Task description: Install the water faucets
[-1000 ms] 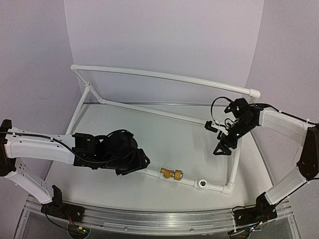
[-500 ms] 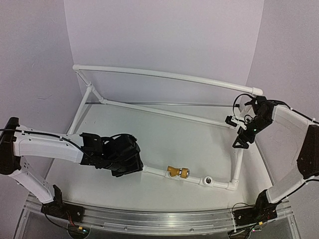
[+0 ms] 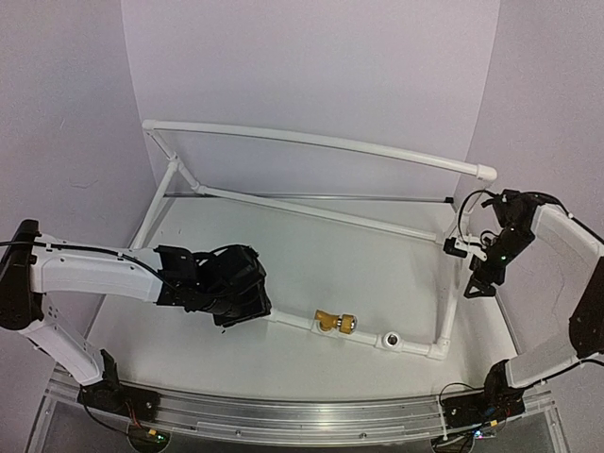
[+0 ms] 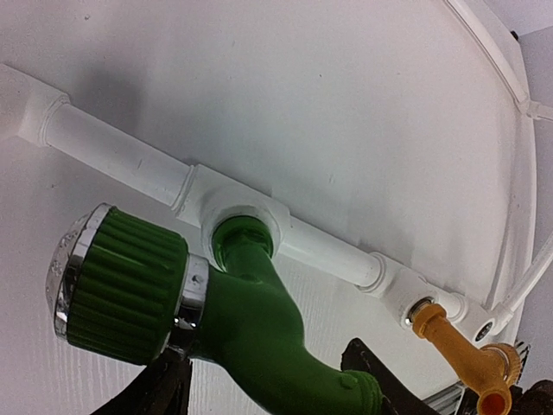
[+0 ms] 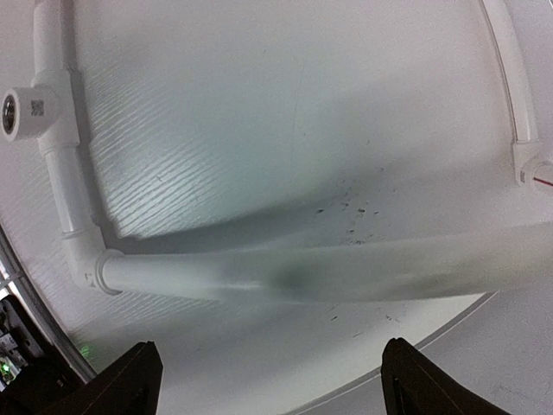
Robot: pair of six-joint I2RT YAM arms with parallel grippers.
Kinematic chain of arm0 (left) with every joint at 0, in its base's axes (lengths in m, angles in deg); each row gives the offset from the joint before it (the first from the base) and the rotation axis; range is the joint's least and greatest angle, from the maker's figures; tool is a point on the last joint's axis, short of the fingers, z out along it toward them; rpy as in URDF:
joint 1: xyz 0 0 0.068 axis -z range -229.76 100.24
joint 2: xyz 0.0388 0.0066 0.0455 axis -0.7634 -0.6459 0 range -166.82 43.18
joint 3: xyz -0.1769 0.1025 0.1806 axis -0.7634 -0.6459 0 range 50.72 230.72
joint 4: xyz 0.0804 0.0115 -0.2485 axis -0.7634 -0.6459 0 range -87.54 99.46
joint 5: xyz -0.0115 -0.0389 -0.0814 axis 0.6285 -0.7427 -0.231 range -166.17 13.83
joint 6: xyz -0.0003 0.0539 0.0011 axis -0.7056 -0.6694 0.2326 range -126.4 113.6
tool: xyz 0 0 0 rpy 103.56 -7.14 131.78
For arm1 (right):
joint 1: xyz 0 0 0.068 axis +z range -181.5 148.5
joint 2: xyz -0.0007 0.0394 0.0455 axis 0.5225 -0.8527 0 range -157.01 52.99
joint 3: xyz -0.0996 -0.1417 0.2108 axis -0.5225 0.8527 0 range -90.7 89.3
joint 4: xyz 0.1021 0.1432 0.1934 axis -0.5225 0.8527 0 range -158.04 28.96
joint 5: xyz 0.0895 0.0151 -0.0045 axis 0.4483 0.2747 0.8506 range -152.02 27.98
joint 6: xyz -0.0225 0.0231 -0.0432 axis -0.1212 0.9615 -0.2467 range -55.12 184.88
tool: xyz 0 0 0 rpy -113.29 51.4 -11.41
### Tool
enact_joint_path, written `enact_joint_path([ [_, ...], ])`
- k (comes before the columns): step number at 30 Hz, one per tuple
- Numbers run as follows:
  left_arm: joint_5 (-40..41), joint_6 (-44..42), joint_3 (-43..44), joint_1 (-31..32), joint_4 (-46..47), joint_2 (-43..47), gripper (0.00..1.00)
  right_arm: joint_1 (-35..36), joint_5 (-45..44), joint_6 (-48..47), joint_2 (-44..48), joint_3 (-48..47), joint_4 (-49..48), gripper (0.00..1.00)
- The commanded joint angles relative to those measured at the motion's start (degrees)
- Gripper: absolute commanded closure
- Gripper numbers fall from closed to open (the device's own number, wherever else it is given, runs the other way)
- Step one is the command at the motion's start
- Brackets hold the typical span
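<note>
We had the left gripper (image 3: 234, 291) down at the near rail of the pipe frame (image 3: 311, 142), its fingers (image 4: 164, 391) clamped on the body of the green faucet (image 4: 251, 320). The faucet's stem sat in a round socket of that rail, with its ribbed knob tilted off to one side. We judged the hold was there to keep the fitting square to the frame while it was pressed or turned home. How deep the stem sat we could not tell.

Further along the same rail stood the brass faucet (image 3: 337, 324), seated in its own socket with nothing touching it. Past it, near the frame's corner, one socket (image 3: 387, 341) lay open, and we took that as the place for a third fitting. No dark grey faucet showed in any view.

The right gripper (image 3: 483, 276) hung beside the frame's side rail, at the end away from the green faucet. Its fingers (image 5: 130, 380) were wide apart and held nothing, so we read it as parked clear of the work. The frame itself rested on the worktop (image 3: 377, 264).
</note>
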Motion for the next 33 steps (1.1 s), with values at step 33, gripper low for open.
enact_joint_path([
  [33, -2.65, -16.26, 7.05, -2.87, 8.28, -2.82, 0.37, 1.00, 7.90, 15.30, -17.13, -15.06, -10.16, 0.20],
])
